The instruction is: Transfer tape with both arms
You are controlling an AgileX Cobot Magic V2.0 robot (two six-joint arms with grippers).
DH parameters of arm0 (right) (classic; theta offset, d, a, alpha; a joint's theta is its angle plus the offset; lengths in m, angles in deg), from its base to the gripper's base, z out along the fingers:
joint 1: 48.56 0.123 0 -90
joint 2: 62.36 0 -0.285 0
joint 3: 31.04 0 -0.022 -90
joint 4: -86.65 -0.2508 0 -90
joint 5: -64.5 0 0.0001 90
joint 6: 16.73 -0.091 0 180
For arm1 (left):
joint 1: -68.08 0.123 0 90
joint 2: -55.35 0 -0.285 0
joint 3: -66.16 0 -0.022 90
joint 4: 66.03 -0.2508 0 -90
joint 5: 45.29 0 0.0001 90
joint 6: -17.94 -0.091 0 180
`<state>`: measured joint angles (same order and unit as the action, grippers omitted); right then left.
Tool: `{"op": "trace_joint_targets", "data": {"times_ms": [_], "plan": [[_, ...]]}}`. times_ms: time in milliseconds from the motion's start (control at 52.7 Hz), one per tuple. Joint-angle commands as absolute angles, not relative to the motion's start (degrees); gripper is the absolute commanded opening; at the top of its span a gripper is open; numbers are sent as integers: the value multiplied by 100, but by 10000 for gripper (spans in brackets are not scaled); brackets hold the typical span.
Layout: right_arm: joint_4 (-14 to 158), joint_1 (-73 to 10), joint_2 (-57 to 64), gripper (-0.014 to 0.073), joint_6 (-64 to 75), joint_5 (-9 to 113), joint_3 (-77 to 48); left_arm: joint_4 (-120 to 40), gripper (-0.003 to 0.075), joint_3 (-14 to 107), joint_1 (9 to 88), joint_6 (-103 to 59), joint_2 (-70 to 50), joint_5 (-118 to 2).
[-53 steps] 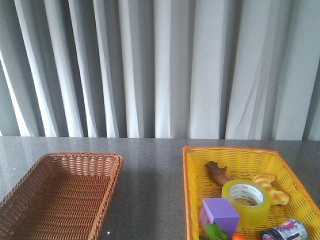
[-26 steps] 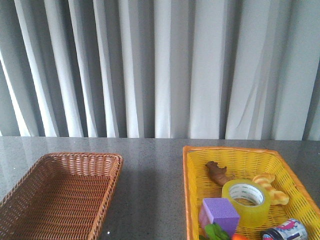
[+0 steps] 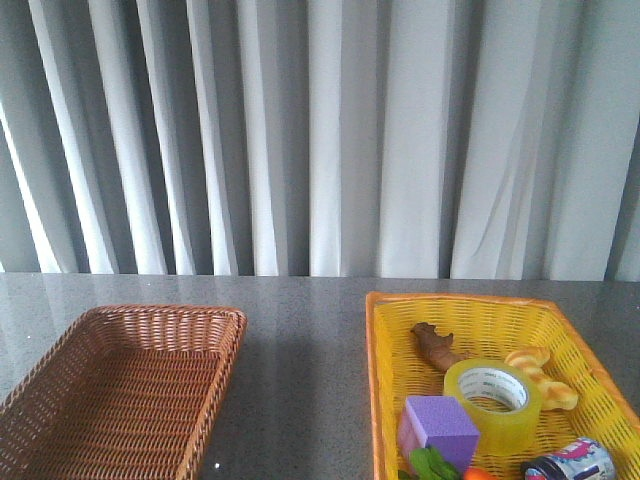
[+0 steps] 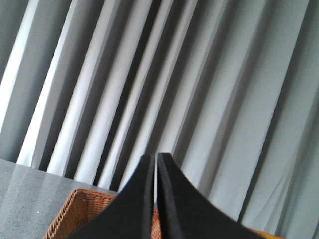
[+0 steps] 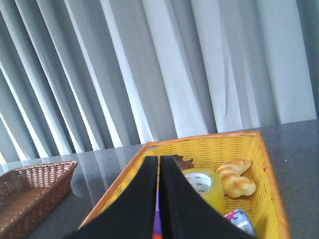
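Observation:
The tape [image 3: 493, 403], a wide yellow translucent roll with a white printed core, lies flat in the yellow basket [image 3: 385, 350] at the right, next to a purple cube [image 3: 438, 425]. It also shows in the right wrist view [image 5: 204, 186]. Neither arm shows in the front view. My left gripper [image 4: 155, 158] is shut and empty, raised in front of the brown wicker basket [image 4: 75, 209]. My right gripper [image 5: 158, 160] is shut and empty, held in front of the yellow basket [image 5: 209, 144], short of the tape.
The brown wicker basket [image 3: 130, 385] stands at the left. The yellow basket also holds a brown root-like piece [image 3: 436, 346], a bread twist [image 3: 541, 375], a printed can [image 3: 572, 462] and green and orange items by the front edge. Grey curtains hang behind the table.

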<state>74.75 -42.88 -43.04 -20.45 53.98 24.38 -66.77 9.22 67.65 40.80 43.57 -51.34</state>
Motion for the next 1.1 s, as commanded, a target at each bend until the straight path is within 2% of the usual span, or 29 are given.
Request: {"op": "trace_joint_targets", "data": {"times_ms": [0, 95, 190, 304, 436, 607, 778, 1082], "plan": [[7546, -4325, -3466, 67, -1467, 5511, 1573, -6711, 13, 1677, 6628, 3745, 3621, -5413], [7514, -4325, -2812, 156, -988, 5434, 951, -6680, 44, 2284, 6518, 3115, 2938, -5959], [7486, -4325, -2274, 304, -892, 5487, 527, -6671, 97, 2744, 6450, 2712, 2407, -6348], [7493, -4325, -1912, 501, -892, 5855, 379, -6603, 194, 3114, 6450, 2619, 1995, -6433], [7489, -4325, -1712, 628, -927, 6413, 402, -6363, 318, 3197, 6450, 2619, 1832, -6066], [7739, -4325, -1222, 615, -867, 6247, -19, -6386, 409, 3202, 6450, 2619, 1721, -5905], [8059, -4325, 204, 584, -850, 4664, -1741, -6386, 409, 3202, 6450, 2575, 1569, -5953], [8480, -4325, 3085, 584, -945, 2014, -4651, -6386, 409, 3202, 6450, 2570, 1432, -6232]]}}
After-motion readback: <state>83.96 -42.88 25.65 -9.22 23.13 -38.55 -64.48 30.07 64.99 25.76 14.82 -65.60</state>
